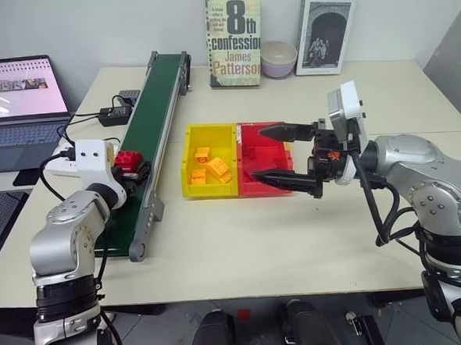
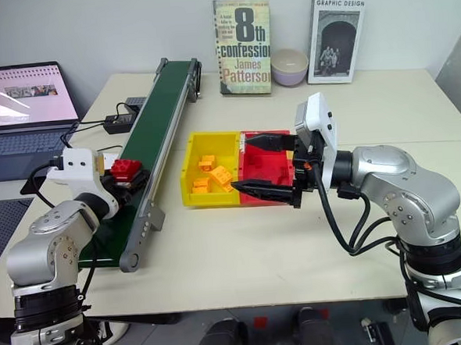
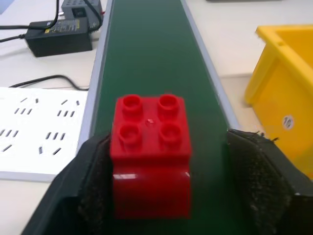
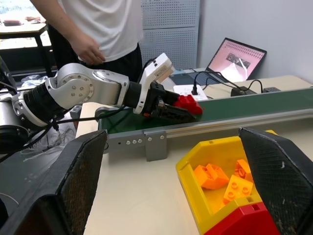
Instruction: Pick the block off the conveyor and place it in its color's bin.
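The red studded block (image 3: 149, 147) sits on the dark green conveyor (image 1: 157, 95) near its front end. My left gripper (image 3: 168, 142) is down on the belt around the block. One pad (image 3: 95, 171) lies against the block's side and the other pad (image 3: 254, 166) stands a gap away, so the gripper is open. My right gripper (image 1: 257, 152) hangs open above the red bin (image 1: 264, 191), pointing towards the conveyor, with nothing in it. The red bin is joined to a yellow bin (image 1: 208, 192) that holds several orange-yellow bricks (image 1: 211, 167).
A laptop (image 1: 15, 100) stands at the left; a black power adapter (image 1: 116, 113) and a white power strip (image 3: 44, 127) lie beside the belt. Two books (image 1: 234, 39) and a bowl (image 1: 278, 58) line the back wall. A person (image 4: 98, 29) stands behind the conveyor's end.
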{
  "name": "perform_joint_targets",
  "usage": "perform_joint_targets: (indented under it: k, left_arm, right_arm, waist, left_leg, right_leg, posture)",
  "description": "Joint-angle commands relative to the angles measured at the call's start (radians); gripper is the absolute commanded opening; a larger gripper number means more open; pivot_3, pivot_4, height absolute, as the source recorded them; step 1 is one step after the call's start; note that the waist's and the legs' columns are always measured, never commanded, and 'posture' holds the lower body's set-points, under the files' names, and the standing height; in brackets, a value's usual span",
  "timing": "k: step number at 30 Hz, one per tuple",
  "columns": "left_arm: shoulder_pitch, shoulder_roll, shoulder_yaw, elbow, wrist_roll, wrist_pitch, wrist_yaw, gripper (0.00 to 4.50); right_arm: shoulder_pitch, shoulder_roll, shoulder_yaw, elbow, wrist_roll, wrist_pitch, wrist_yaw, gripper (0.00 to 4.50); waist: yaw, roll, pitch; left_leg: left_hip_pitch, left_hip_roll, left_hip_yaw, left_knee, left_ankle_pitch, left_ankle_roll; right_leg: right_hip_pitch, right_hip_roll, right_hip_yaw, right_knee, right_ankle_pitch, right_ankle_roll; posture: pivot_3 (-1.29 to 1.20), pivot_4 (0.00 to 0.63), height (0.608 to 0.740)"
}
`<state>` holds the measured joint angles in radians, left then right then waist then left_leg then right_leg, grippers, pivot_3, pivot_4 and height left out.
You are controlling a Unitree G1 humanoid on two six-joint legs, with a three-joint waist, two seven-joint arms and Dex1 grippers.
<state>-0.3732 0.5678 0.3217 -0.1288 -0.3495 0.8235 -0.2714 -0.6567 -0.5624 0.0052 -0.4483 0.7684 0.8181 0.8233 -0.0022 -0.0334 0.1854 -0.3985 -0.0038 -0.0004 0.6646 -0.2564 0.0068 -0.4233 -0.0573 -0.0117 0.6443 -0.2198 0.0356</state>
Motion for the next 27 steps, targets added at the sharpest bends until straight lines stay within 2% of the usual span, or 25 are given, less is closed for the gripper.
perform_joint_targets:
  k: [1, 5, 8, 15, 23, 27]
  left_arm:
    - [0.035, 0.02, 0.041, -0.117, -0.008, 0.074, 0.028, 2.71]
    - [0.068, 0.005, 0.057, -0.177, -0.017, 0.114, 0.044, 1.9]
    - [0.072, -0.004, 0.074, -0.211, -0.028, 0.144, 0.054, 1.55]
    - [0.069, 0.008, 0.09, -0.255, -0.046, 0.188, 0.051, 1.54]
    - [-0.269, 0.123, -0.149, -0.028, -0.055, 0.107, -0.203, 1.54]
    - [-0.444, 0.075, -0.317, 0.133, -0.037, -0.01, -0.388, 1.54]
  right_arm:
    - [-0.05, -0.003, -0.033, 0.01, 0.021, -0.006, -0.011, 4.5]
    - [-0.073, -0.006, -0.022, 0.054, 0.001, -0.028, 0.012, 4.5]
    - [-0.081, -0.009, -0.016, 0.07, -0.007, -0.038, 0.023, 4.5]
    - [-0.043, -0.028, -0.028, 0.043, -0.011, -0.047, 0.021, 4.5]
    - [0.068, -0.108, -0.096, -0.09, -0.022, -0.007, -0.086, 4.5]
    - [0.122, -0.115, -0.141, -0.157, -0.039, 0.042, -0.21, 4.5]
  waist:
    - [0.0, 0.0, 0.0]
    - [0.0, 0.0, 0.0]
    - [0.0, 0.0, 0.0]
    - [0.001, 0.0, 0.0]
    - [0.017, -0.001, 0.0]
    - [0.02, -0.001, 0.0]
  left_leg:
    - [0.0, 0.0, 0.0, 0.0, 0.0, 0.0]
    - [0.0, 0.0, 0.0, 0.0, 0.0, 0.0]
    - [0.0, 0.0, 0.0, 0.0, 0.0, 0.0]
    - [0.0, 0.0, 0.0, 0.0, 0.0, 0.0]
    - [0.0, -0.002, 0.001, 0.001, 0.0, 0.0]
    - [-0.001, -0.003, 0.002, 0.001, 0.0, 0.0]
  right_leg:
    - [0.0, 0.0, 0.0, 0.0, 0.0, 0.0]
    - [0.0, 0.0, 0.0, 0.0, 0.0, 0.0]
    - [0.0, 0.0, 0.0, 0.0, 0.0, 0.0]
    - [0.0, 0.0, 0.0, -0.001, 0.0, 0.0]
    - [0.001, 0.002, -0.001, -0.001, -0.001, -0.001]
    - [0.0, 0.002, -0.001, -0.001, -0.001, 0.0]
  posture:
    - [0.0, 0.15, 0.74]
    - [0.0, 0.15, 0.74]
    - [0.0, 0.15, 0.74]
    - [0.0, 0.15, 0.74]
    - [0.0, 0.15, 0.74]
    - [0.0, 0.15, 0.74]
